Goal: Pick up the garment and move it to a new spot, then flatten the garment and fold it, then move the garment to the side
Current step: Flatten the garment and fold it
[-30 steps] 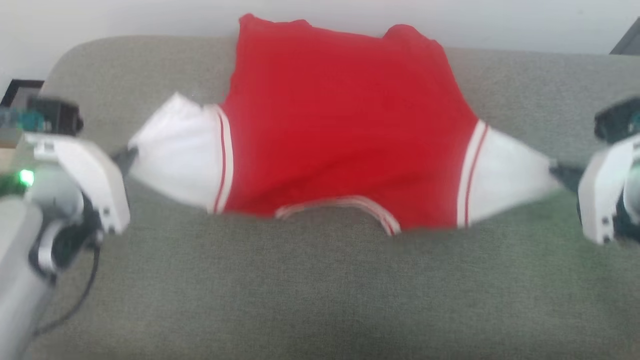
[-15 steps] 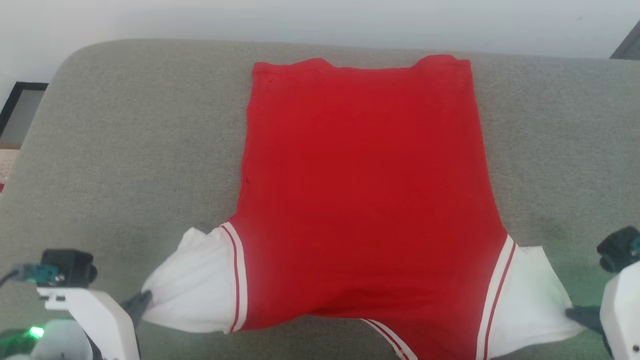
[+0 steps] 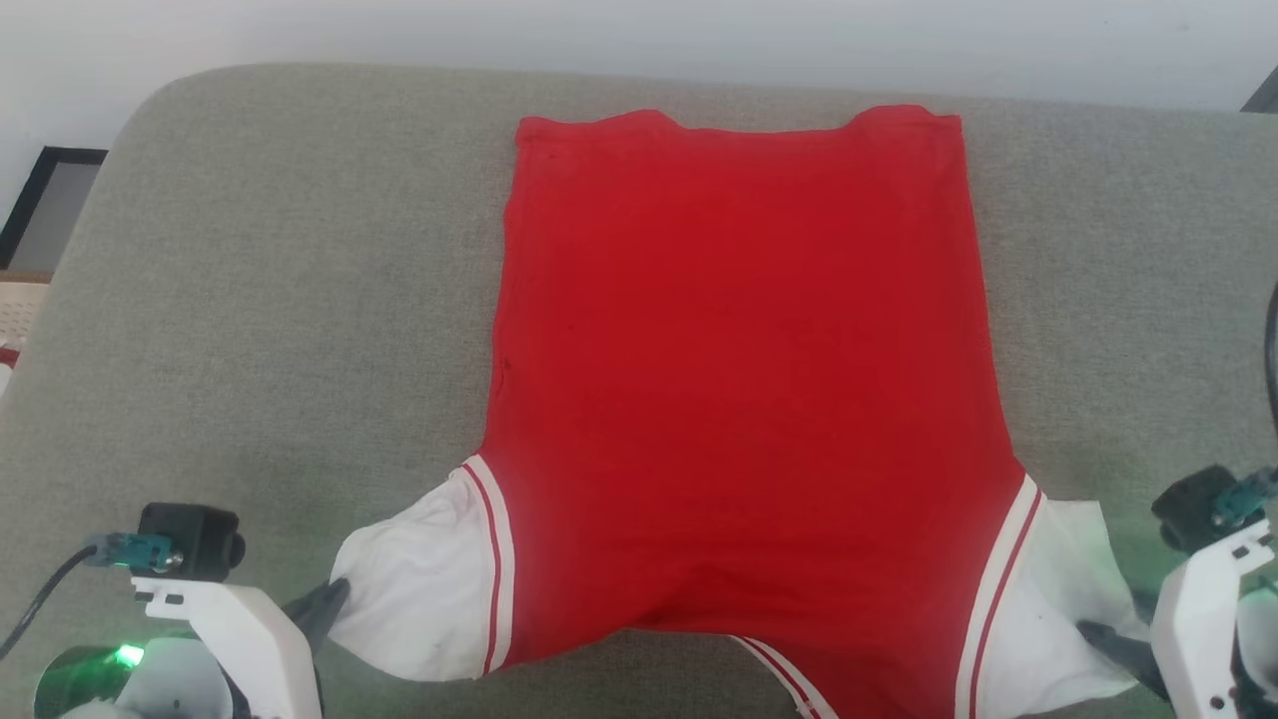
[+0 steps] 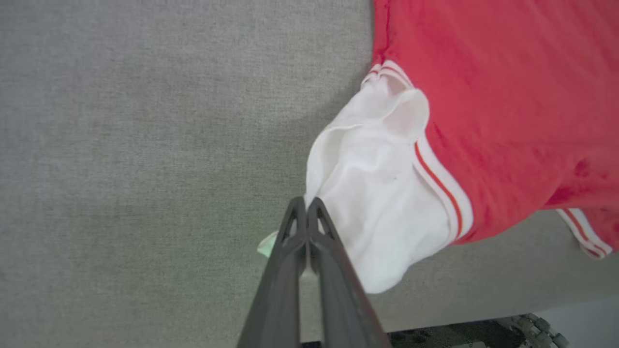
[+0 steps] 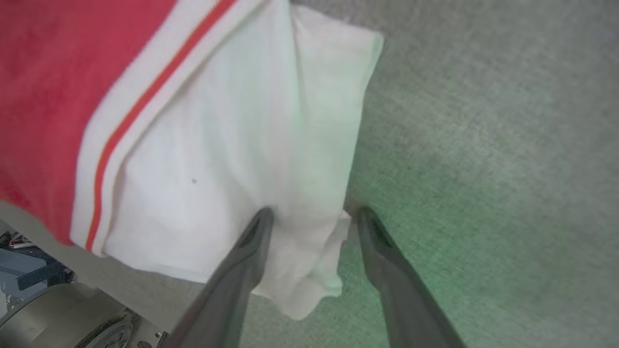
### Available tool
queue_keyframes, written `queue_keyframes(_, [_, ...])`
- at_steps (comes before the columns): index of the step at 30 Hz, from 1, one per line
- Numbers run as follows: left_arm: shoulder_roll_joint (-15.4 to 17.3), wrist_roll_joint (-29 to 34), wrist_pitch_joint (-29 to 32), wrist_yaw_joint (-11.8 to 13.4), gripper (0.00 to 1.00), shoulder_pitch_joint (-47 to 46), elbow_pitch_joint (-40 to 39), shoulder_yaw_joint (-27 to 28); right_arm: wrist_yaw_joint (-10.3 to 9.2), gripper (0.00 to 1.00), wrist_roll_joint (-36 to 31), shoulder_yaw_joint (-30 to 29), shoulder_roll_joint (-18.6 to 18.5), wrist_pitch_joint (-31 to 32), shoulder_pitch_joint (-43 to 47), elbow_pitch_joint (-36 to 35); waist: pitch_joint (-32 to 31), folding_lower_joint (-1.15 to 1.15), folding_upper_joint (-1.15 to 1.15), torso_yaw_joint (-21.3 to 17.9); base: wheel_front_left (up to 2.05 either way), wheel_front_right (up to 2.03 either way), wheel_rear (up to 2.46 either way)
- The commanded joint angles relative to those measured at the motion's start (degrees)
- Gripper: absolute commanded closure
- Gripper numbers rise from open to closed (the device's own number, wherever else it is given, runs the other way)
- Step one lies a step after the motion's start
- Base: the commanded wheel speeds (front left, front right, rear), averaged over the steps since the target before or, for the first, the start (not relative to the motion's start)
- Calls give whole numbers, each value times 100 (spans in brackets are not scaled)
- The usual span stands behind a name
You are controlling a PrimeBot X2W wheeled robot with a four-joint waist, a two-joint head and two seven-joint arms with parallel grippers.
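The garment (image 3: 739,399), a red shirt with white sleeves and striped trim, lies spread flat on the grey cushion (image 3: 260,330), hem at the far side, collar at the near edge. My left gripper (image 3: 334,599) is at the lower left, shut on the edge of the white left sleeve (image 4: 382,203); a bit of cloth pokes out beside its closed fingers (image 4: 305,205). At the lower right my right gripper (image 3: 1098,634) stands open, and the right sleeve (image 5: 232,145) lies loose between its spread fingers (image 5: 314,215). The chest side faces down, hidden.
The cushion's bare grey fabric extends widely left (image 3: 250,300) and right (image 3: 1118,300) of the shirt. A pale wall (image 3: 639,40) runs behind it, and a dark frame (image 3: 50,200) stands at the far left. The cushion's near edge (image 4: 483,309) lies just below the sleeves.
The shirt, held stretched by both sleeves a second ago, now lies flat and nearer me on the cushion. My right gripper has opened off its sleeve. The left one stays shut.
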Motion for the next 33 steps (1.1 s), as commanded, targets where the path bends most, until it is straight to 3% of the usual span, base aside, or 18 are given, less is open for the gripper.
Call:
queue_keyframes(1, [-17, 44, -26, -31, 100, -90, 26, -12, -16, 0, -31, -37, -6, 57, -37, -2, 6, 0, 0, 2, 0, 0, 0])
queue_keyframes(8, [-125, 146, -73, -107, 100, -238, 27, -76, -13, 0, -78, -689, -102, 88, -269, -891, 139, 0, 0, 83, 0, 0, 0])
queue_keyframes(15, [-316, 298, -84, -225, 100, -603, -17, -214, -13, 0, -740, -1288, 369, -137, -1286, -989, 509, 0, 0, 354, 0, 0, 0])
queue_keyframes(19, [-498, 433, -71, -332, 100, -901, 14, -351, -12, 0, -1206, -1344, 735, -485, -2241, -395, 771, 0, 0, 572, 0, 0, 0])
queue_keyframes(22, [-720, 548, -40, -447, 100, -1209, 104, -495, -13, 0, -1604, -1197, 944, -771, -3255, 526, 1031, 0, 0, 803, 0, 0, 0])
queue_keyframes(29, [-1090, 621, -36, -692, 100, -1649, 334, -718, -13, 0, -2080, -1004, 1067, -820, -4769, 2514, 1405, 0, 0, 1220, 0, 0, 0])
queue_keyframes(33, [-1238, 631, -55, -786, 100, -1775, 428, -791, -13, 0, -2284, -1016, 1100, -726, -5236, 3224, 1515, 0, 0, 1388, 0, 0, 0])
